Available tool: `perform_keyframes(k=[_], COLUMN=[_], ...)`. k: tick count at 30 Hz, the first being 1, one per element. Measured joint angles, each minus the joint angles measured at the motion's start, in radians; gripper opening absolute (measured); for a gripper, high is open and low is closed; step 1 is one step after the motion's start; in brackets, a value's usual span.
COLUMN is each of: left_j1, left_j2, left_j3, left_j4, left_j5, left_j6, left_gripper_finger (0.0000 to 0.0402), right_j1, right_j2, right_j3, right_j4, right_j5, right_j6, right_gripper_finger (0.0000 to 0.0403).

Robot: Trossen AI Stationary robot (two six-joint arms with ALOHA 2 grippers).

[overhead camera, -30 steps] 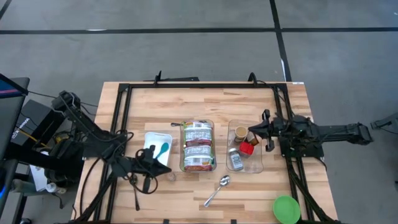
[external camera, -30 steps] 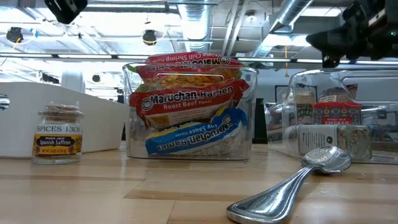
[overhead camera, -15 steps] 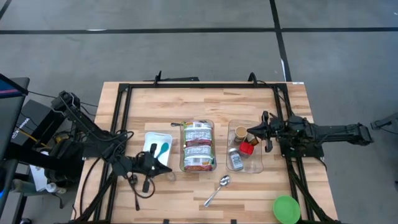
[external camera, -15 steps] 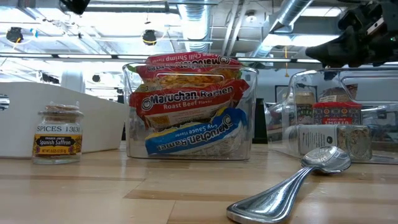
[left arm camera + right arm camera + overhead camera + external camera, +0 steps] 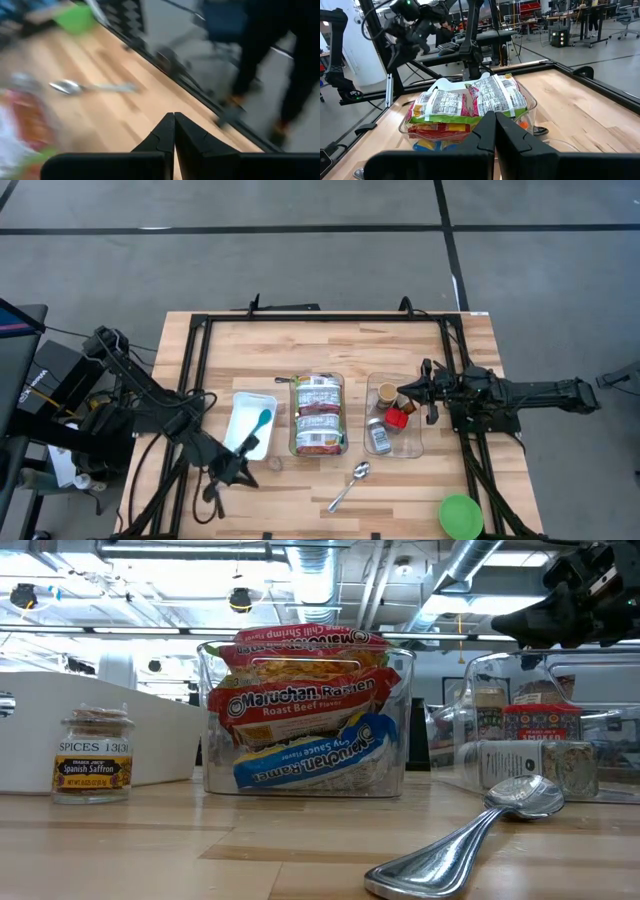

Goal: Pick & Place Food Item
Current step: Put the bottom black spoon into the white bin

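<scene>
Ramen packets [image 5: 318, 416] lie stacked in a clear bin [image 5: 343, 385] at the table's middle; the low view shows the packets [image 5: 300, 705] from the front. A small saffron jar [image 5: 275, 463] stands upright on the wood near the bin; its label [image 5: 92, 768] faces the low camera. My left gripper [image 5: 245, 476] hovers shut over the table's near left, just left of the jar, touching nothing; its wrist view shows the shut fingertips [image 5: 173, 118]. My right gripper [image 5: 403, 392] hangs shut above a second clear bin [image 5: 412, 448] of spice jars, holding nothing.
A white tray [image 5: 240, 400] holding a teal spoon [image 5: 262, 422] lies left of the ramen bin. A metal spoon [image 5: 348, 486] lies near the front edge, and a green round lid [image 5: 460, 516] sits at the near right corner. A black frame [image 5: 320, 320] runs round the table.
My left gripper has swung from beside the white tray toward the table's near edge, sinking a little, and has rolled and turned about its wrist; it has left the low view's top left corner. Its fingers stay shut.
</scene>
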Motion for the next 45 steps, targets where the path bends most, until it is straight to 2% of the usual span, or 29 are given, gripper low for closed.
perform_keyframes(k=[3, 5, 13, 17, 25, 36, 38, 45], left_j1=[-0.019, -0.043, -0.188, -0.259, -0.294, -0.267, -0.258, -0.241], left_j2=[0.0, 0.0, 0.0, 0.0, 0.001, 0.052, 0.071, 0.113], left_j3=[0.0, 0.0, -0.001, -0.001, -0.023, -0.021, -0.021, -0.023], left_j4=[-0.101, -0.171, -0.501, -0.586, -0.622, -0.623, -0.604, -0.566], left_j5=[0.096, 0.12, 0.134, 0.135, 0.117, 0.143, 0.109, 0.115], left_j6=[-0.019, -0.05, -0.04, 0.035, 0.099, 0.111, 0.11, 0.118], left_gripper_finger=[0.0002, 0.0002, 0.0002, 0.0002, 0.0002, 0.0002, 0.0002, 0.0002], right_j1=[0.0, 0.0, 0.0, 0.0, 0.0, 0.0, 0.0, 0.0], right_j2=[0.0, 0.0, 0.0, 0.0, 0.0, 0.0, 0.0, 0.001], right_j3=[0.0, 0.0, 0.0, 0.0, 0.0, 0.0, 0.0, 0.0], right_j4=[0.0, 0.0, 0.0, 0.0, 0.0, 0.0, 0.0, -0.008], right_j5=[0.0, 0.0, 0.0, 0.0, 0.0, 0.0, 0.0, 0.0], right_j6=[0.0, 0.0, 0.0, 0.0, 0.0, 0.0, 0.0, 0.0], right_gripper_finger=[0.0001, 0.0001, 0.0001, 0.0001, 0.0001, 0.0001, 0.0001, 0.0001])
